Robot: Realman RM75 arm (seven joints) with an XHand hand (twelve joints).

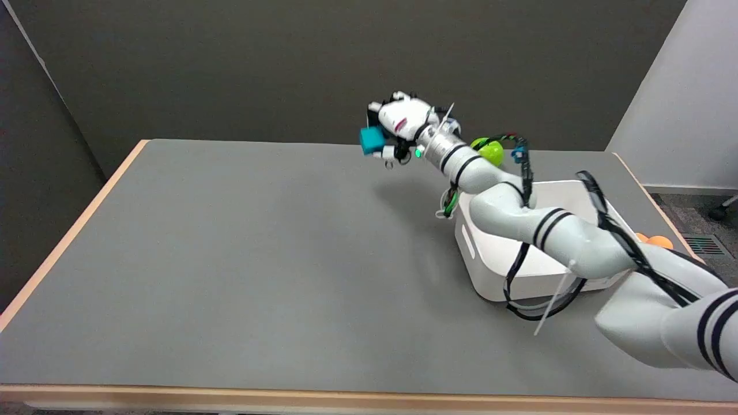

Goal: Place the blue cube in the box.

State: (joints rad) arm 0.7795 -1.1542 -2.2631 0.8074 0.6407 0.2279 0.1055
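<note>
A small teal-blue cube (372, 140) with flat, plain faces sits gripped in the right hand (396, 128), held in the air at upper centre. The white box (490, 262) rests on the table (230, 259) at lower right, apart from it.

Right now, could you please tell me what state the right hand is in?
Right hand: closed on the small blue cube, held above the grey table.
</note>
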